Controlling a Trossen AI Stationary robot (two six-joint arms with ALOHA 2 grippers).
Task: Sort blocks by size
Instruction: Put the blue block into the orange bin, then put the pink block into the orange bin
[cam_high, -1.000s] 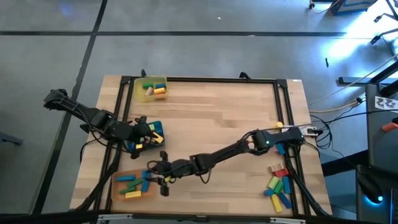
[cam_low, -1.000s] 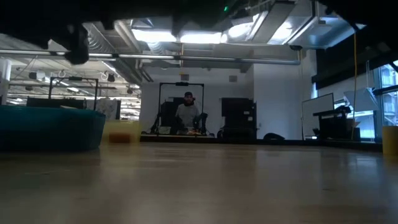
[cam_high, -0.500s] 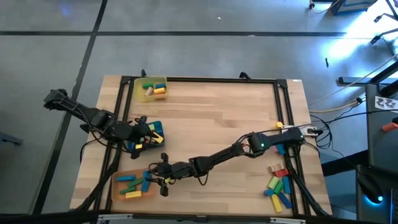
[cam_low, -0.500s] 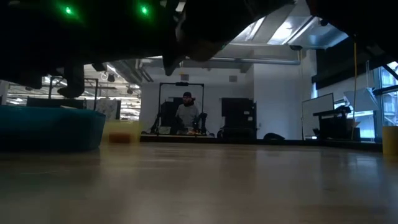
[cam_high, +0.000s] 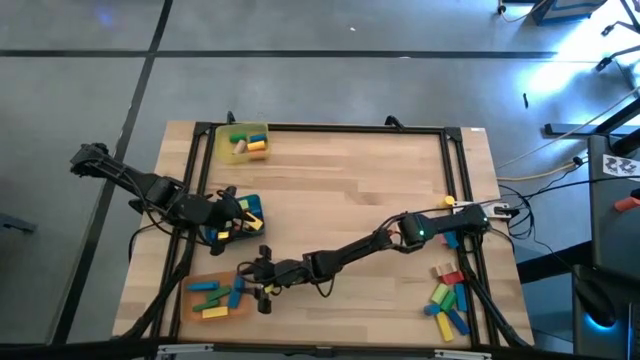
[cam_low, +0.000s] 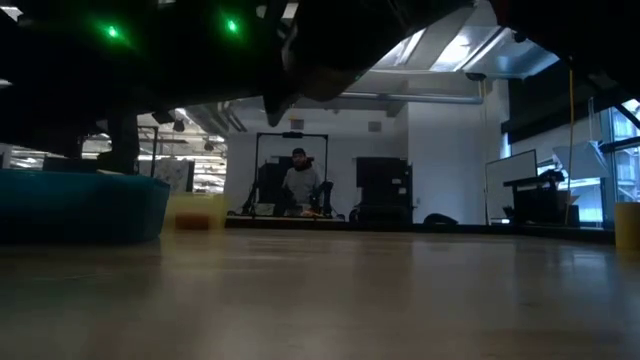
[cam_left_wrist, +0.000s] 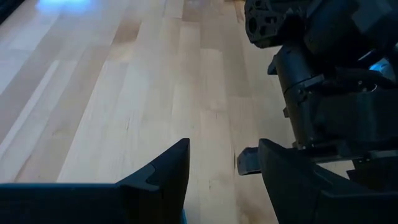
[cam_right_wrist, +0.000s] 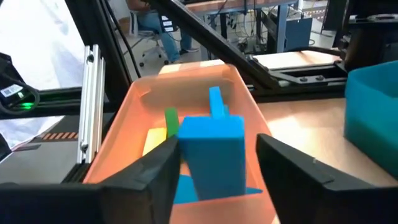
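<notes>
Right gripper (cam_high: 262, 290) reaches across the table to the orange tray (cam_high: 190, 303), at its inner end. The wrist view shows a blue block (cam_right_wrist: 213, 155) between the fingers (cam_right_wrist: 155, 180), over the tray's near end — whether the pads grip it or have let go, I cannot tell. Its long axis runs down toward the tray floor, so a release drops it among the blocks inside. Left gripper (cam_high: 240, 222) waits over the blue tray (cam_high: 252, 203), fingers apart, empty. Unsorted blocks (cam_high: 447, 298) lie at the table's right edge — nearer the right arm's base.

Both arms extended, the right lower than the left, left fingers (cam_left_wrist: 168, 171) parted.
</notes>
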